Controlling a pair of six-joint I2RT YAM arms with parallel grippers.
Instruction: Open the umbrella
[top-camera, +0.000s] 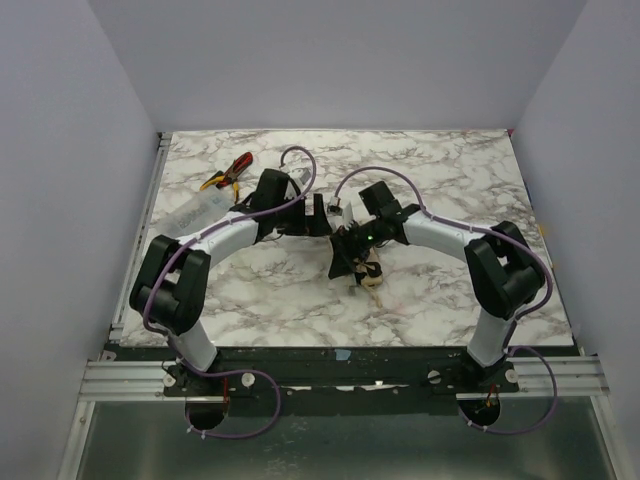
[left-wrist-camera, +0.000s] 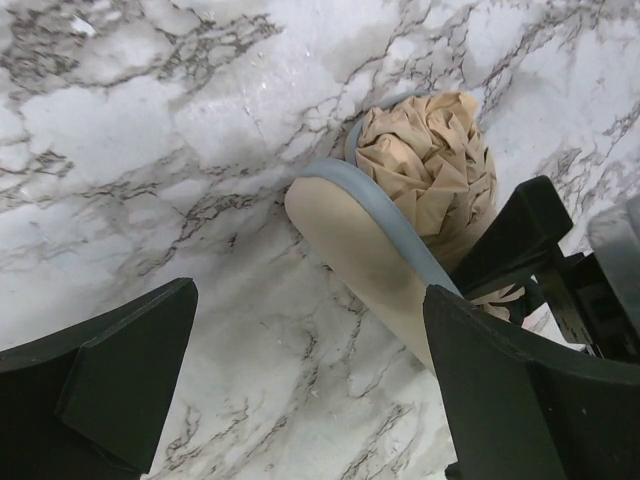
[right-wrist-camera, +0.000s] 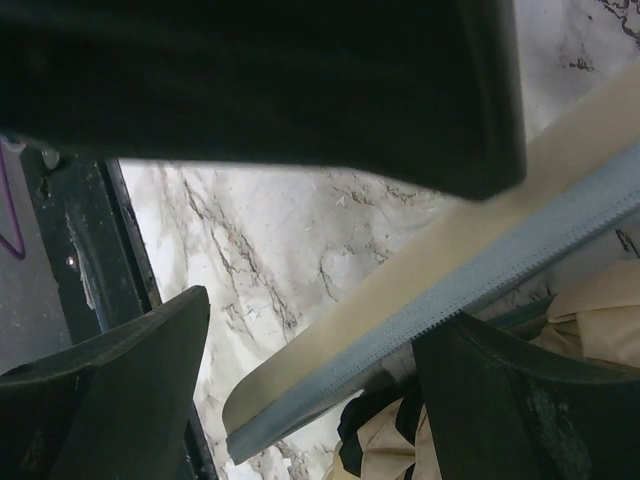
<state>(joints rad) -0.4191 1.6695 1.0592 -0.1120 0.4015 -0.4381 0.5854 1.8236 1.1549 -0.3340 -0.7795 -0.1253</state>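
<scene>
The umbrella lies folded at the middle of the table, a small bundle of beige fabric and black parts. In the left wrist view its crumpled beige fabric lies on the marble, and its beige case, edged in grey, runs down to my right finger. My left gripper is open just behind the bundle, with marble and part of the case between its fingers. My right gripper is open right at the umbrella. The case crosses the gap between its fingers, ungripped. Beige and black fabric shows below it.
Red-and-yellow pliers lie at the back left of the marble table. A clear plastic item lies near them. The right arm's black gripper body stands close beside the fabric in the left wrist view. Walls enclose the table.
</scene>
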